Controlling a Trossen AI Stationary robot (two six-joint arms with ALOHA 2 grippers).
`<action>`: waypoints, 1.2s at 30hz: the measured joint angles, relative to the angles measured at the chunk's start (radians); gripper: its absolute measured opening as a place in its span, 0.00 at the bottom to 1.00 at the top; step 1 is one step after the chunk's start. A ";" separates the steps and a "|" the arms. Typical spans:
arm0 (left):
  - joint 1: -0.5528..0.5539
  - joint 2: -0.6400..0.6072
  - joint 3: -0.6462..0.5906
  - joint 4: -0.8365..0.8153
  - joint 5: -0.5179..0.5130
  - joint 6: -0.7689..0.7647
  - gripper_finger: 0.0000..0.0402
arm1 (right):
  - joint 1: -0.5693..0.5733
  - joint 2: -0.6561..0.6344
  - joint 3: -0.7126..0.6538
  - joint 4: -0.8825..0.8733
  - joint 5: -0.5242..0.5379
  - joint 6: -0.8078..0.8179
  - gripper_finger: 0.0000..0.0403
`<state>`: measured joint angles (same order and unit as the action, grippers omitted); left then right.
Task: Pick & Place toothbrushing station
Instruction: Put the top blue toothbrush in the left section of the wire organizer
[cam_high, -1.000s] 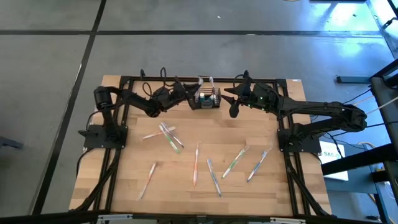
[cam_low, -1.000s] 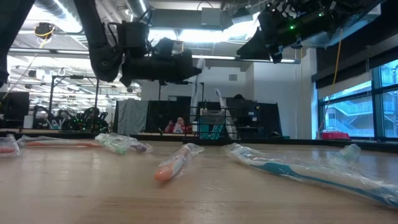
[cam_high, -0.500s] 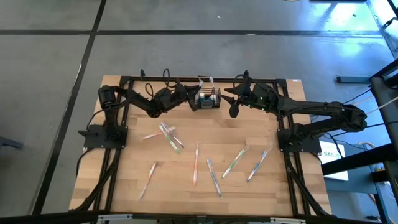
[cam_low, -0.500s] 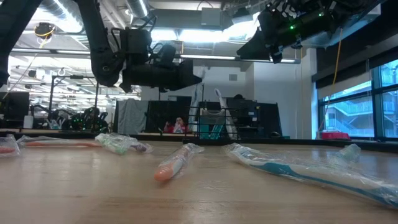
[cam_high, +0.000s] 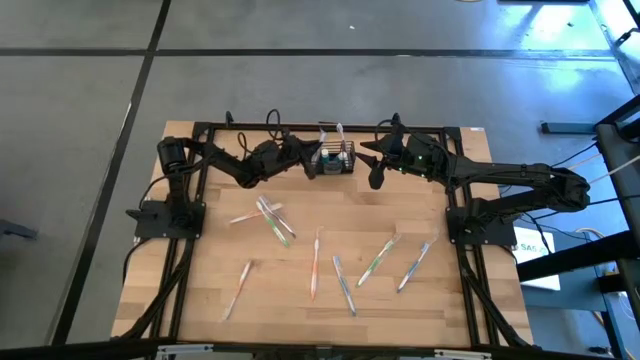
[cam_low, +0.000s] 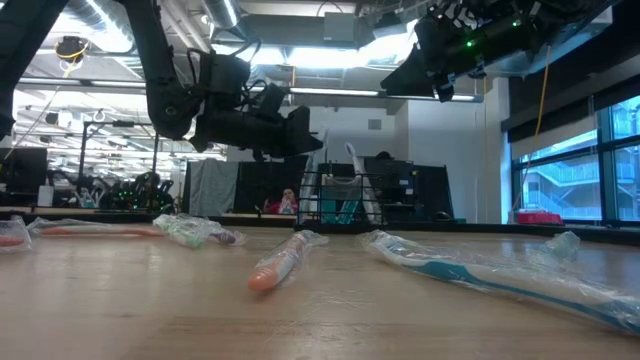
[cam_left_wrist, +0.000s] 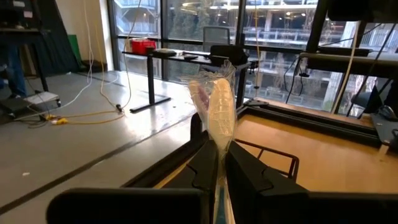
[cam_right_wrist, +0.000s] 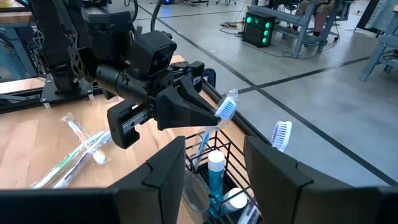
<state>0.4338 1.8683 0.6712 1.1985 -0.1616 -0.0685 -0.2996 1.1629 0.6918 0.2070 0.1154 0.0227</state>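
Black wire-mesh caddy (cam_high: 335, 160) awaits as the left gripper (cam_right_wrist: 208, 115), fingers clamped on a wrapped toothbrush (cam_right_wrist: 214, 123), risks snagging its rim; right gripper (cam_right_wrist: 211, 171) hovers half-open above.

We see both arms stretched toward the middle of the counter's far edge, facing each other from either side. The left end effector (cam_high: 312, 163) is clamped tight — its two dark fingers (cam_left_wrist: 208, 168) pressed close together and held raised off the counter. The right end effector (cam_high: 375, 172) hangs higher up with its fingers (cam_right_wrist: 163, 168) spread apart, gripping nothing.
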 joint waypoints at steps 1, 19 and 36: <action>0.000 0.000 0.000 -0.001 0.000 0.000 0.05 | 0.000 0.000 0.000 0.000 0.000 0.000 0.41; 0.000 -0.002 0.002 -0.045 0.000 0.009 0.05 | 0.000 0.000 0.000 0.000 0.000 0.003 0.41; -0.006 -0.001 -0.002 -0.063 -0.004 0.086 0.27 | 0.000 0.000 0.000 -0.011 0.000 0.003 0.41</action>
<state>0.4274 1.8668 0.6689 1.1351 -0.1654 0.0178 -0.2993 1.1629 0.6918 0.1963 0.1154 0.0257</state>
